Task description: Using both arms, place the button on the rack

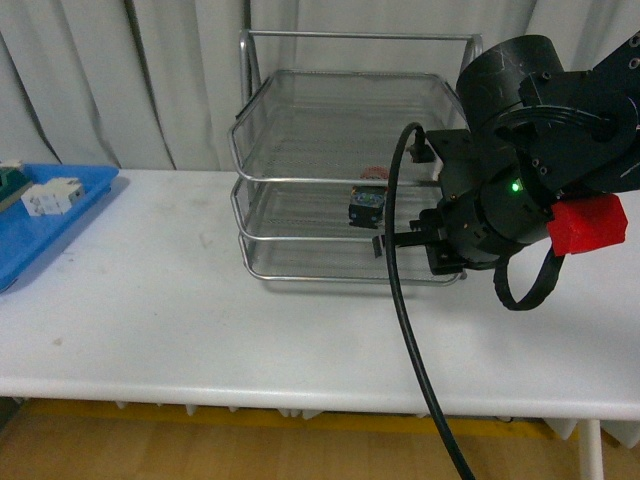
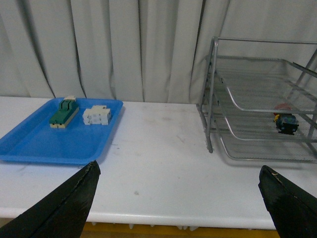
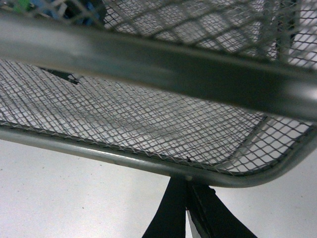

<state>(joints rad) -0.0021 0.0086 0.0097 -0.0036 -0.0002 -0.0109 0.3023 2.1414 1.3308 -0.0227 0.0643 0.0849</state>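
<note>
The silver wire-mesh rack (image 1: 300,180) stands on the white table against the curtain. The button (image 1: 367,205), a red cap on a dark body with bluish marks, lies on the rack's middle tray, towards its right side. My right gripper (image 1: 383,243) is shut on nothing, its tips at the front rim of the lowest tray, just below the button. In the right wrist view the shut fingertips (image 3: 187,198) touch the tray rim (image 3: 148,163). My left gripper (image 2: 178,168) hangs open over the table's front edge, far from the rack (image 2: 213,99) and the button (image 2: 286,121).
A flat blue tray (image 2: 29,144) lies at the table's left end, holding a green-and-beige block (image 2: 63,113) and a white block (image 2: 96,115). The right arm's black cable (image 1: 410,330) loops down in front of the rack. A curtain hangs close behind.
</note>
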